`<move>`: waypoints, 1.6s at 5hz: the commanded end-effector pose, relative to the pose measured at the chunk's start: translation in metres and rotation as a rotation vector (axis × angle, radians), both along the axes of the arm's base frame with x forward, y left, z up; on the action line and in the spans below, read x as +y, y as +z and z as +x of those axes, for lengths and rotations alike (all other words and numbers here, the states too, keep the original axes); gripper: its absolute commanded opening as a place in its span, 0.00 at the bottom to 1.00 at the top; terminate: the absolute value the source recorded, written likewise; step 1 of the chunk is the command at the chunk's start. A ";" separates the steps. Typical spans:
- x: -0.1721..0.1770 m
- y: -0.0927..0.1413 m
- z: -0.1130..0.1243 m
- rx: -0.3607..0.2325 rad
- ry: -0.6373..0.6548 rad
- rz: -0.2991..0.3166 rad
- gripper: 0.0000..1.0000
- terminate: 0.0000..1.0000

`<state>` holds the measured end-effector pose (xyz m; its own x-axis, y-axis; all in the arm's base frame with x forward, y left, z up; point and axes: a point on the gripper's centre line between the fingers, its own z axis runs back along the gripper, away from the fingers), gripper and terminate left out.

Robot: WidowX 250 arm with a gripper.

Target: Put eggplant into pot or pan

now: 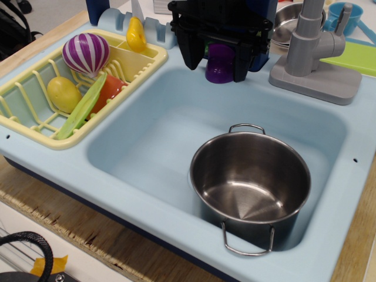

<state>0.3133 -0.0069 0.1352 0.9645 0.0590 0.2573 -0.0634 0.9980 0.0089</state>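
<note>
Grasp step: gripper [217, 66] straddles eggplant [220, 63] on sink's back ledge, fingers apart either side, not clamped. Next, likely: close, lift, carry to steel pot [250, 180] in basin.

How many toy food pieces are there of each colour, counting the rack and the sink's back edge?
Purple: 1, the eggplant between the fingers of the gripper
Purple-and-white striped: 1
Yellow: 2
Green: 1
Red-orange: 1
Total: 6
</note>
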 end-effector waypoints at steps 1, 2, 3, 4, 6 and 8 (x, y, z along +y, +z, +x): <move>-0.001 -0.005 0.012 -0.032 -0.012 -0.017 1.00 0.00; -0.002 -0.014 0.007 -0.021 0.018 -0.022 0.00 0.00; -0.002 -0.014 0.001 0.007 0.024 -0.020 0.00 0.00; -0.008 0.002 -0.012 0.049 0.043 0.013 0.00 0.00; -0.035 0.045 -0.047 0.110 0.137 0.078 0.00 0.00; -0.068 0.055 -0.088 0.105 0.175 0.056 0.00 0.00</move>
